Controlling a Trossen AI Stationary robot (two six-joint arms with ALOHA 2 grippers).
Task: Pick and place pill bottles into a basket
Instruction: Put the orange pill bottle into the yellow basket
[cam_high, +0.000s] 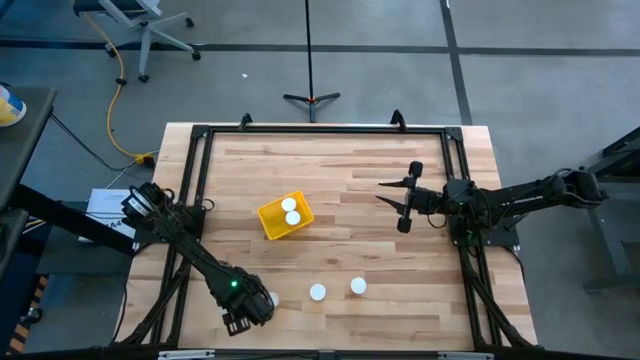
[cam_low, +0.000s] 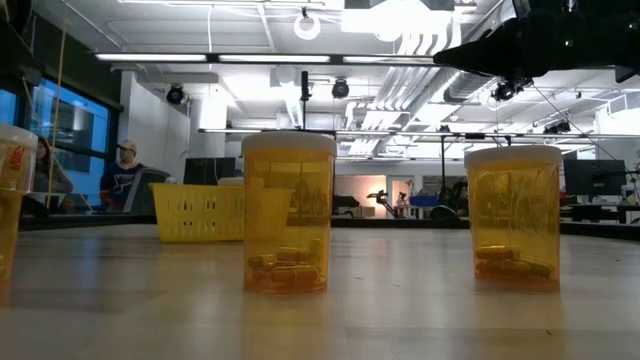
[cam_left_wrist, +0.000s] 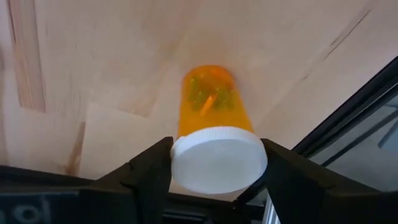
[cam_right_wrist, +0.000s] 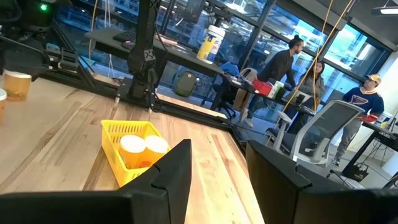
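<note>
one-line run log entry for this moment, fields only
left end effector: fingers around capped pill bottle at near-left table edge | right end effector: waiting above table right | basket: two bottles inside | loose on table: two bottles

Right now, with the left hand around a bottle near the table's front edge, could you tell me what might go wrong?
1. The left hand straddles only the white cap of the pill bottle; a grip that high might let it tilt or slip.
2. The yellow basket is small and already holds two bottles, so a drop could land on them.
3. The carry could clip the two standing bottles.
</note>
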